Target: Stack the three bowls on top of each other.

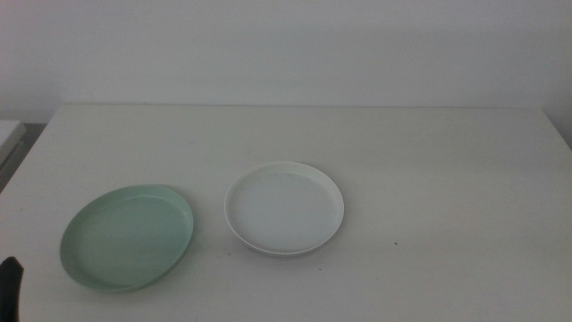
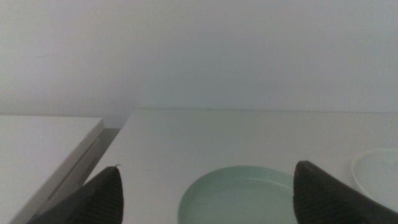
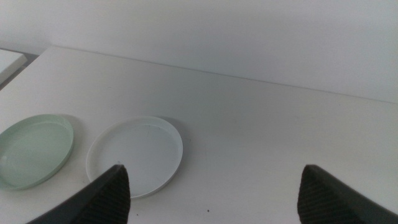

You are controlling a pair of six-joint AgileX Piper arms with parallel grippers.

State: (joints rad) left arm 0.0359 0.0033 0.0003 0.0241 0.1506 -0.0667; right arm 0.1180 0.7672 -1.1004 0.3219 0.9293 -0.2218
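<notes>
Only two bowls show. The mint green bowl (image 1: 127, 237) sits flat on the table (image 1: 429, 179) near its front left corner. The white bowl (image 1: 284, 207) sits just beside it toward the table's middle, a narrow gap between their rims, not touching. Both are upright and hold nothing. No grey bowl shows in any view; cannot tell where it is.

Left gripper (image 2: 208, 196): jaws spread wide, nothing between them. It hangs above the table's front left edge, looking over the green bowl (image 2: 239, 196), with the white bowl's rim (image 2: 376, 174) at the side. In the middle view only a dark tip (image 1: 10, 286) shows, at the front left edge.

Right gripper (image 3: 214, 193): jaws spread wide, holding nothing. It is raised over the front of the table, with the white bowl (image 3: 135, 155) and the green bowl (image 3: 34, 149) both in its wrist view. It is out of the middle view.

A second pale surface (image 2: 43, 146) stands off the table's left edge.
</notes>
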